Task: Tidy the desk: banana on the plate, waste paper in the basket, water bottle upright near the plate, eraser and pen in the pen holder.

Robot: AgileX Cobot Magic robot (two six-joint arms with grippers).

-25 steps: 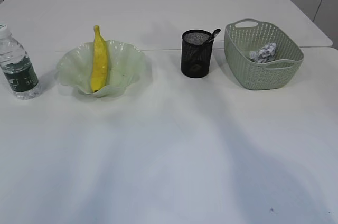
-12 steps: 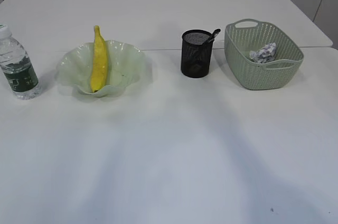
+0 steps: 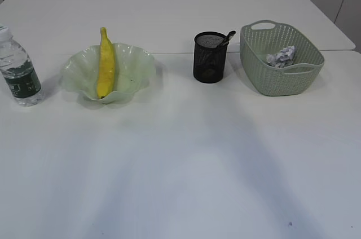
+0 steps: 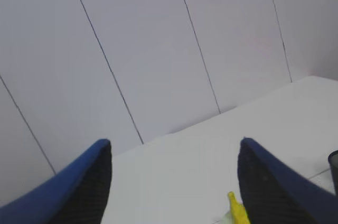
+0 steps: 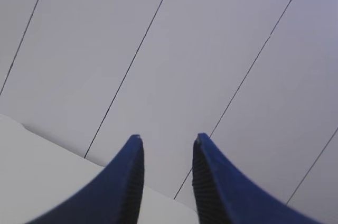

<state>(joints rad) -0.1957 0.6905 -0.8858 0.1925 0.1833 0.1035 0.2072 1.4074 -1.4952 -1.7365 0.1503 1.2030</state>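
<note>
On the white desk [image 3: 180, 154] the banana [image 3: 105, 64] lies in the pale green plate [image 3: 141, 61]. To the plate's left the water bottle [image 3: 18, 70] stands upright. A pen [image 3: 227, 38] sticks out of the black mesh pen holder [image 3: 210, 58]. The waste paper [image 3: 281, 56] rests inside the sage basket [image 3: 280, 78]. The eraser does not show. Neither gripper appears in the exterior view. My left gripper [image 4: 175, 142] is wide open and empty, raised, with the banana's tip [image 4: 236, 211] low between its fingers. My right gripper [image 5: 169, 136] is open on nothing, facing the wall.
A seam [image 3: 169, 53] runs across the desk behind the objects. A panelled wall [image 4: 158, 49] fills most of both wrist views. The pen holder's rim [image 4: 334, 163] shows at the right edge of the left wrist view.
Only the faint shadows on the near part of the desk have shifted. The objects stay where they were.
</note>
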